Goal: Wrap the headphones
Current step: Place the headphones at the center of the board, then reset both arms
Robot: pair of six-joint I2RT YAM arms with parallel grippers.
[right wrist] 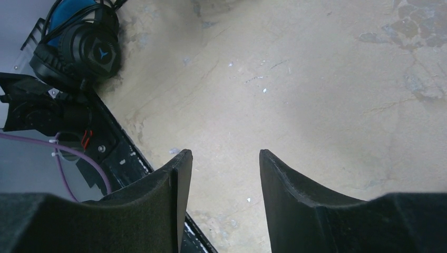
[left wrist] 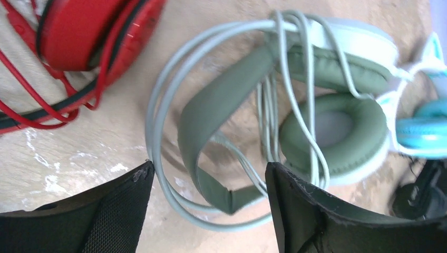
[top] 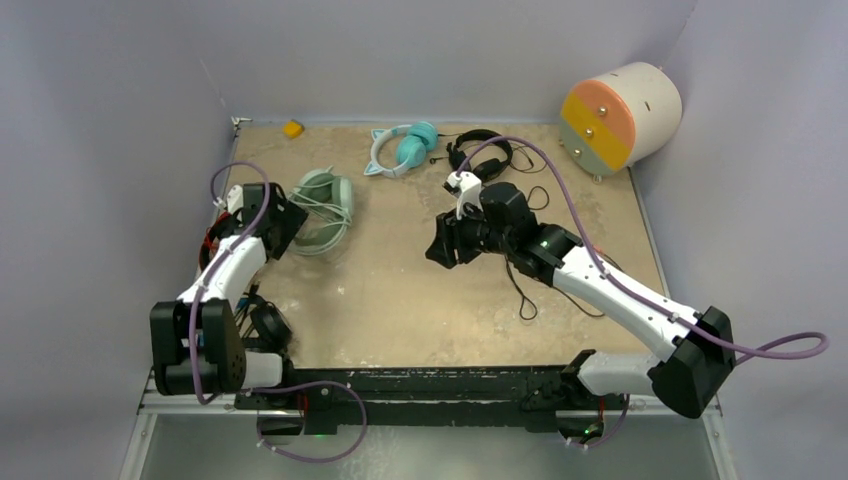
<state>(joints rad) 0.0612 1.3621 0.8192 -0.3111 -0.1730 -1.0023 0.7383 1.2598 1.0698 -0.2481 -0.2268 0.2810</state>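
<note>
Left fingers (left wrist: pixel 79 216) spread, cable loop of mint-green headphones (left wrist: pixel 216 105) between them

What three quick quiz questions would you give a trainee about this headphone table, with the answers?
1. True or false: the left jaws are shut on the mint headset.
2. Which one lies right beside the teal headset at the far edge? A: the red headset. B: the small black headset. C: the mint headset.
3. In the right wrist view, what lies between the right jaws?

Key: 1. False, they stand open over it. 2. B. 3. Only the bare table.
</note>
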